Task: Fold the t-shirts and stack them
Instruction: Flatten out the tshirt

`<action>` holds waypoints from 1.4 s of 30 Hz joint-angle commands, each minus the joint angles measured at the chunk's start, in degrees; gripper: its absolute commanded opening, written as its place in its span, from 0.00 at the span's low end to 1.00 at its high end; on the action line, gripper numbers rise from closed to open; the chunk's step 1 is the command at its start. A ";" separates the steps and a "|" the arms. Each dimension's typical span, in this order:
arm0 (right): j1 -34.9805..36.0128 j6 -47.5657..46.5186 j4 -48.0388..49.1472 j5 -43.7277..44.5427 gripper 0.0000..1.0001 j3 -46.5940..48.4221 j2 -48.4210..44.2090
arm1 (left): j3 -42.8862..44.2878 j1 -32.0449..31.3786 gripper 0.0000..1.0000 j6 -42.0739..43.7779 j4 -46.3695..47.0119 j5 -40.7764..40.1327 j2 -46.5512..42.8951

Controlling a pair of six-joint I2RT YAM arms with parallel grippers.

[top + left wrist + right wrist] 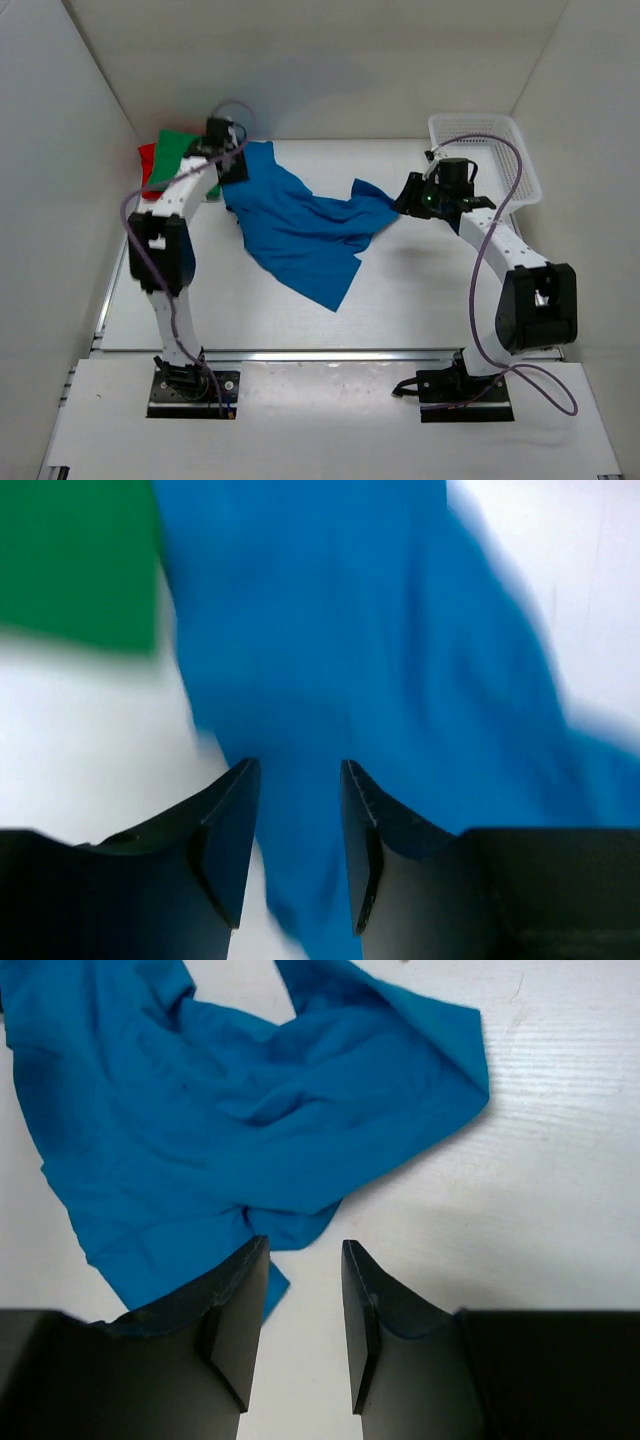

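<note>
Across the middle of the white tabletop (430,300), the bright blue cloth t-shirt (300,235) is lying unfolded and rumpled, stretching from the far left toward the right. At the far left corner, the green folded t-shirt (178,150) is sitting partly over the red folded t-shirt (147,160), just beside the blue shirt's left edge. The white plastic mesh basket (520,165) is standing at the far right, apart from the cloth.

The left gripper (297,770) is hovering over the blue shirt's far-left part, jaws narrowly parted. Its wrist view is blurring, but nothing seems to be pinched. The right gripper (305,1248) is hanging at the shirt's right-hand edge, jaws equally narrow, with bare table showing between them and nothing held.

Several things are looking risky. The right gripper is sitting just off the hem, so closing there may catch only table or a thin tip that slips out. The wrinkles are inviting a grab through several layers, which would bunch the shirt instead of flattening it. The left arm is working close to the stack, so any tug on the blue cloth could drag the green pad askew.
</note>
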 commanded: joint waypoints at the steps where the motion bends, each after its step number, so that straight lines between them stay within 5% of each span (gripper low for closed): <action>1: 0.34 -2.08 2.29 0.31 0.32 -3.19 -5.78 | -21.05 -10.72 0.49 -3.08 6.42 5.60 -24.46; 4: 1.04 -2.52 0.97 0.83 0.32 -4.70 -6.57 | -39.60 -17.93 0.50 -11.24 9.35 9.72 -34.05; 13: 1.74 0.72 4.21 -0.22 0.32 -11.72 -12.81 | -54.65 -28.41 0.49 -19.25 12.51 12.37 -33.28; 24: -1.86 1.52 5.37 -4.70 0.32 -15.86 -15.54 | -53.00 -39.66 0.61 -26.38 16.74 13.52 -20.20; 29: -3.70 1.69 4.84 -6.02 0.32 -16.65 -18.08 | -49.31 -42.91 0.59 -24.45 12.44 10.09 -13.51; 32: -4.67 0.91 4.84 -6.73 0.32 -17.01 -19.23 | -48.17 -43.79 0.47 -23.05 9.45 8.86 -10.87; 36: -5.64 1.34 4.56 -7.52 0.31 -17.79 -20.81 | -46.06 -44.41 0.00 -19.62 5.14 6.84 -9.89; 42: -5.11 0.99 4.66 -8.05 0.32 -20.34 -21.78 | -42.03 -38.62 0.00 -14.70 -4.59 2.10 -23.13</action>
